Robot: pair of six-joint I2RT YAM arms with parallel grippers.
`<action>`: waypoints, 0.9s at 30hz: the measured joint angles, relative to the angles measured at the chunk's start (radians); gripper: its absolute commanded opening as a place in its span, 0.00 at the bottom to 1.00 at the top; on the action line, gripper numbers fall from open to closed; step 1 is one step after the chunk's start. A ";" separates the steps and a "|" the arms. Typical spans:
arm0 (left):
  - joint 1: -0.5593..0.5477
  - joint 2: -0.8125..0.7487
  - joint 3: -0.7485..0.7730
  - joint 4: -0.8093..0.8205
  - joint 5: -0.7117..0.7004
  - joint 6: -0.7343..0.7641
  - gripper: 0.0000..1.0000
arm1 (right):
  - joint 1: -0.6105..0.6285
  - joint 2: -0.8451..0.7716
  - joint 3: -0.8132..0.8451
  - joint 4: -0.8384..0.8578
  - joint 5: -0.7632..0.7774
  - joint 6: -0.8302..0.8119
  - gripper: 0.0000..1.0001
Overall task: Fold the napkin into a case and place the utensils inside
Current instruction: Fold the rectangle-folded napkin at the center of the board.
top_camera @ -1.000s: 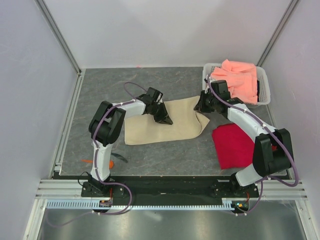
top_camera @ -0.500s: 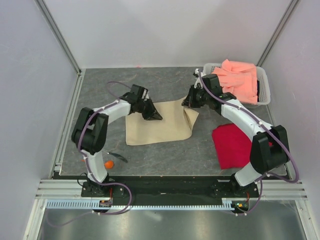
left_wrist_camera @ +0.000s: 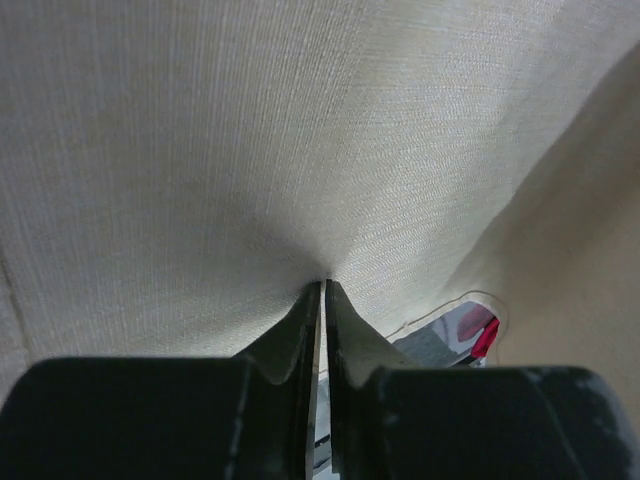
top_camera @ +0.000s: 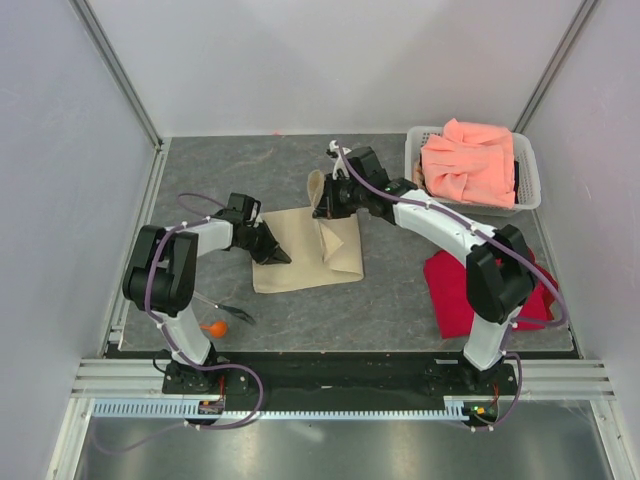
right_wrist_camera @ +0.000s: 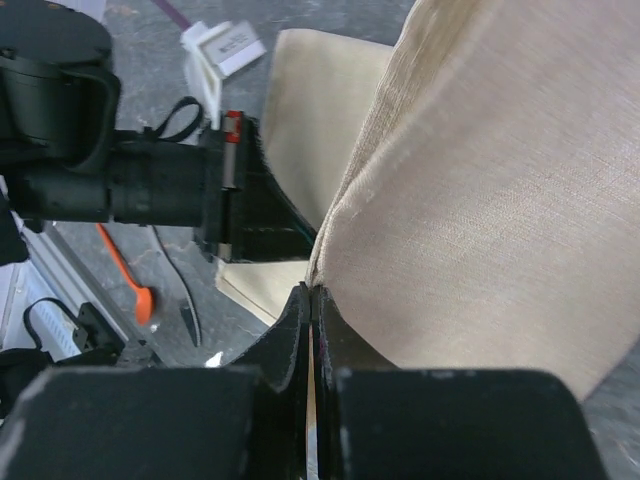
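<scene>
The plain beige-tan square cloth napkin (top_camera: 300, 262) lies mid-table between my two arms. Its near and left part is flat on the dark grey mottled tabletop (top_camera: 200, 180), while its right-hand portion is pulled up into a standing fold that leans over the flat part. My left gripper (top_camera: 275, 252) sits low at the napkin's left side, and its wrist view shows the black fingers (left_wrist_camera: 300, 325) pressed together and resting on the flat weave. My right gripper (top_camera: 322, 207) is raised above the cloth's far edge, its jaws clamped tight on the lifted fold. The small orange round-bowled spoon (top_camera: 212, 327) and the thin dark slender utensil (top_camera: 232, 313) lie side by side near the left arm's base, well apart from the napkin. Off to the right lies a bright red cloth (top_camera: 452, 295), and in the far right corner a white plastic basket (top_camera: 531, 170) holds a heaped salmon-pink cloth (top_camera: 468, 160).
</scene>
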 measured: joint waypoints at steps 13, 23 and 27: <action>0.043 -0.174 -0.088 0.006 -0.005 -0.002 0.07 | 0.089 0.129 0.077 0.042 -0.009 0.094 0.00; 0.145 -0.156 -0.159 -0.010 -0.059 0.003 0.05 | 0.118 0.189 0.077 0.106 -0.030 0.182 0.00; 0.142 -0.155 -0.159 -0.008 -0.055 0.006 0.05 | 0.138 0.212 0.093 0.135 -0.036 0.219 0.00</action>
